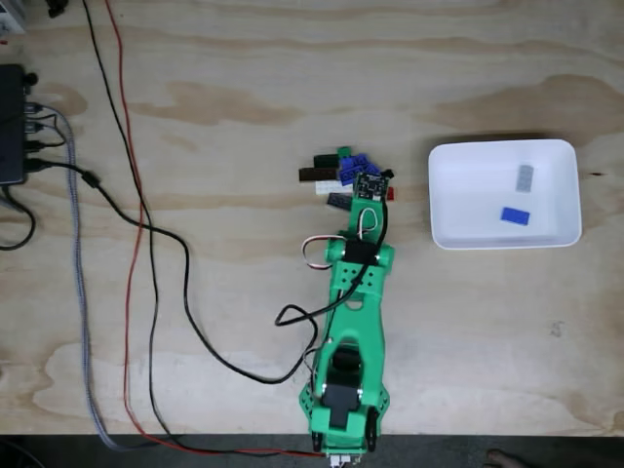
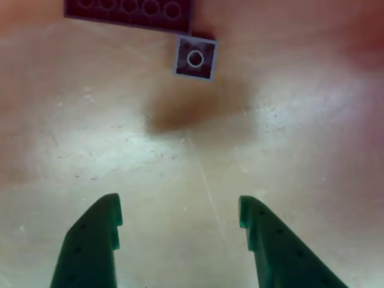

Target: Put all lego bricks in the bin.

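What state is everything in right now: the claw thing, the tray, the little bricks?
Gripper: jaws open, holding nothing, above bare wood.
Bin: upright, holding two bricks.
Grey brick: lying in the bin.
Blue brick: lying in the bin.
Brick pile: loose on the table, outside the bin.

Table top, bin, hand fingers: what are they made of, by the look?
Table top: looks like unfinished plywood, pale with wavy grain and brown stains. Bin: likely moulded plastic, smooth plain white, rounded corners and a thin rim. The hand has green fingers, probably 3D-printed plastic, matte; the blur hides any layer lines.
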